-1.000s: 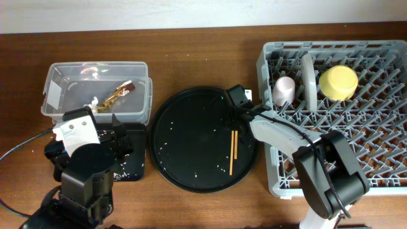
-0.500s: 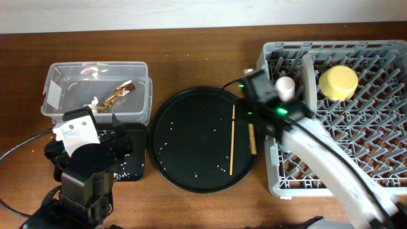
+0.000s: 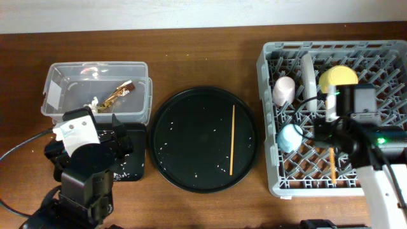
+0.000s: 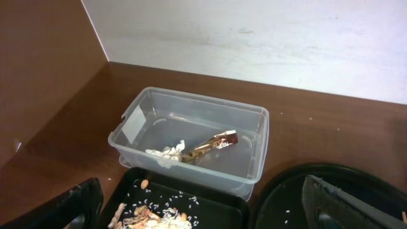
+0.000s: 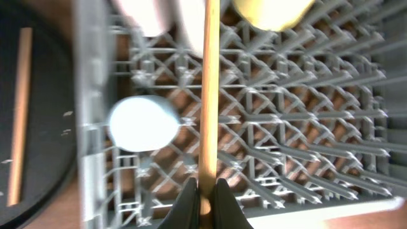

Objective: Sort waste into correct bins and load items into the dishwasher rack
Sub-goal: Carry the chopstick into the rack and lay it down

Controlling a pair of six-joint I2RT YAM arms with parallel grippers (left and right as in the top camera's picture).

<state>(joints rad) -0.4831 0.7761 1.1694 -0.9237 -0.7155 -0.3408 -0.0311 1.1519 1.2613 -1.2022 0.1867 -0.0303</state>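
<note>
My right gripper is shut on one wooden chopstick, held over the grey dishwasher rack. In the rack are a pink cup, an upright white plate, a yellow bowl and a blue cup. The other chopstick lies on the round black tray. My left gripper hangs open over the shallow black tray with food scraps. The clear tub holds the wrapper and the tissue.
Pale crumbs dot the round black tray between the bins and the rack. A white wall runs along the table's far edge. The left arm's base and cable fill the front left corner.
My right arm has carried one chopstick from the round tray rightward to above the rack, uncovering the blue cup. The other chopstick stays on the tray. The left arm has not moved.
</note>
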